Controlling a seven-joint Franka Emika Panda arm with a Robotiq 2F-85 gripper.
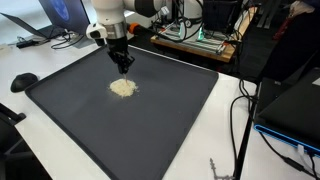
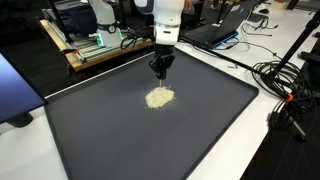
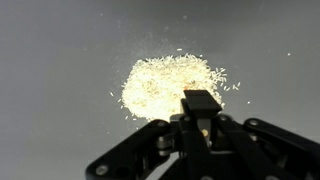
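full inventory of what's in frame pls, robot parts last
grain pile: 1, pale beige, middle of the mat
mat: 1, dark grey, covers most of the table
table: 1, white, under the mat
cables: several, black, on the table beside the mat
laptop: 1, open, blue screen, beyond a table corner
wooden board: 1, light brown, behind the table
arm: 1, white, over the mat's far side
pincer: 1, black, shut, pointing down over the pile
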